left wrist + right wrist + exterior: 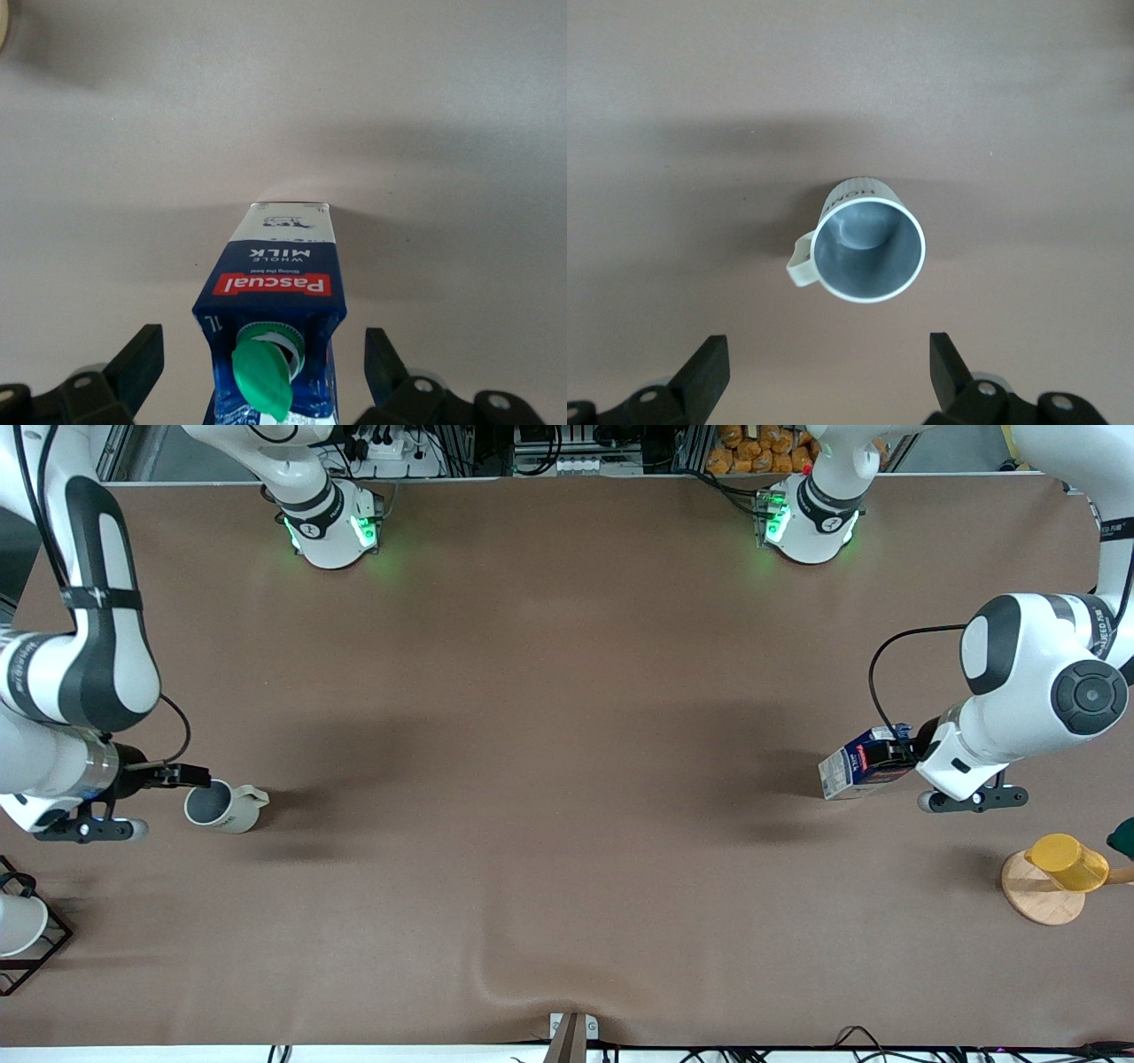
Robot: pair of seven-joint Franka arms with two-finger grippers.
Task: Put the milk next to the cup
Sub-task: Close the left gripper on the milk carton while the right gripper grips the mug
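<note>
1. Right arm's end of the table: the right gripper [197,777] hovers high above the cup [221,808]. Its fingers [709,363] are spread wide and clasp nothing. The cup stands upright on the table, handle toward the table's middle. It is probably what the right gripper is about to grasp.
2. Left arm's end: the left gripper [895,757] straddles the milk [864,769] at its cap end. Its fingers [142,354] are spread, with a visible gap on each side of the carton, so no pinch is made yet. Judgement: this is a pre-grasp position. The milk is well apart from the cup.
3. Count: one milk carton and three cups. These are the task cup, a white cup [18,921] in a wire rack [49,952], and a yellow cup [1067,862] on a wooden mug stand
</note>
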